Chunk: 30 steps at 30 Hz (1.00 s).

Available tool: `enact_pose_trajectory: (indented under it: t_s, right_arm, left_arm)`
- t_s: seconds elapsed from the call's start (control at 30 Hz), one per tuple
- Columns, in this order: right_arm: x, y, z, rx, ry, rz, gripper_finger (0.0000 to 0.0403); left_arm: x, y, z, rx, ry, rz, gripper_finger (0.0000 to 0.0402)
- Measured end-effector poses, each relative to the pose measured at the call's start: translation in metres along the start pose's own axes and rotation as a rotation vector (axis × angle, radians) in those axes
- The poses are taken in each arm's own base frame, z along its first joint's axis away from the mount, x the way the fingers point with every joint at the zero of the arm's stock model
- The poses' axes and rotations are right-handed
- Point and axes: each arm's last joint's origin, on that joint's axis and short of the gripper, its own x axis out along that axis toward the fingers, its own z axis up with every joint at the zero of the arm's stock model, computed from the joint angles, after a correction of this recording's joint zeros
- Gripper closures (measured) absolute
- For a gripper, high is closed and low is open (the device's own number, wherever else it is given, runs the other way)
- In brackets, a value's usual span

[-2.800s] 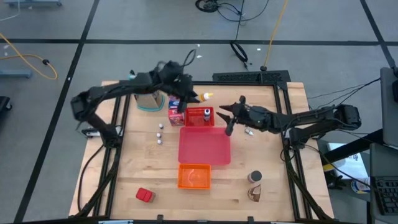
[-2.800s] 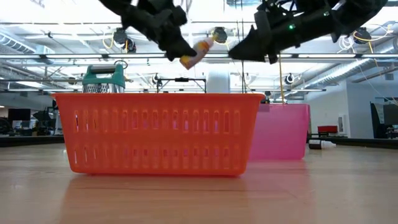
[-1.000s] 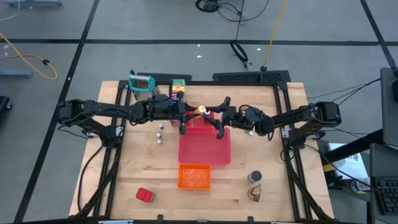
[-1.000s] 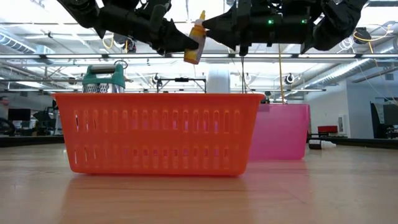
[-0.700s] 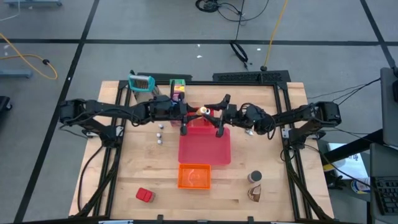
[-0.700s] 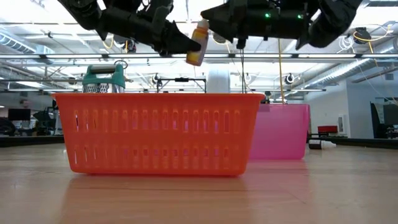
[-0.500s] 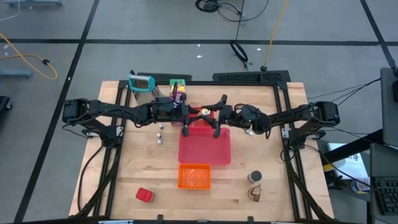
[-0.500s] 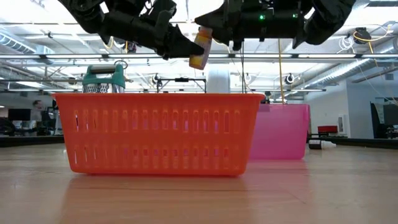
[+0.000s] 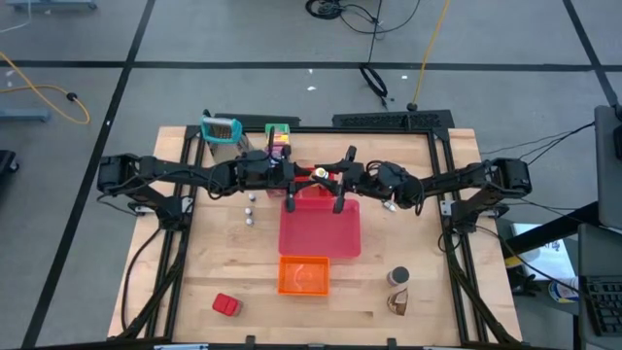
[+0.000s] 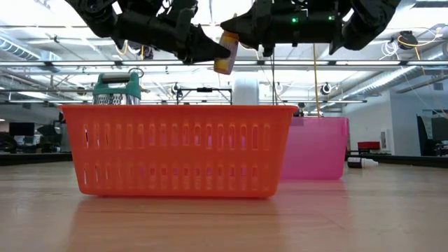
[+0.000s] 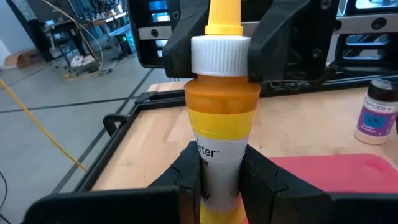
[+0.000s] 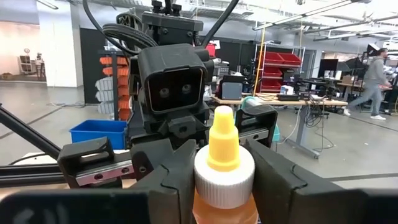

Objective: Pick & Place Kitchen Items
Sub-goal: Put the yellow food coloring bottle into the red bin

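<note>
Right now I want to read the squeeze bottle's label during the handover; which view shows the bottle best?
The left wrist view: the squeeze bottle fills it, label and white cap facing the camera. The right wrist view shows only its cap and nozzle. In the low view and high view it is small between the two grippers.

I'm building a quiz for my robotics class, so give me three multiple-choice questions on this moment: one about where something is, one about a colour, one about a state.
1. Where is the yellow squeeze bottle?
A. lying on the table
B. in the air, between the two grippers
C. inside the orange basket

2. What colour is its cap?
A. white
B. green
C. black

3. The left gripper is:
A. open and empty
B. shut on the bottle's body
C. resting on the table

Answers:
1. B: the low view shows it aloft.
2. A: the left wrist view shows white.
3. B: its fingers clamp the body, while the right gripper grips the cap.
</note>
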Motion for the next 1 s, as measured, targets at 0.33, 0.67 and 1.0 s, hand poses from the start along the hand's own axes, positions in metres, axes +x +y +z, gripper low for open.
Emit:
enact_pose_trajectory:
  t_s: [0.33,0.67,1.0]
  right_arm:
    - [0.000,-0.001,-0.003,-0.003,0.028,-0.002,0.0293]
    - [0.000,-0.013,-0.013,0.014,0.122,-0.033,0.0293]
    - [-0.001,-0.014,-0.022,0.005,0.214,-0.032,0.0293]
  left_arm:
    - [0.000,0.001,-0.001,0.001,0.021,0.037,0.0321]
    - [-0.003,0.003,-0.002,0.023,0.060,0.087,0.0248]
    - [-0.026,0.007,0.009,0.026,0.135,0.183,0.0241]
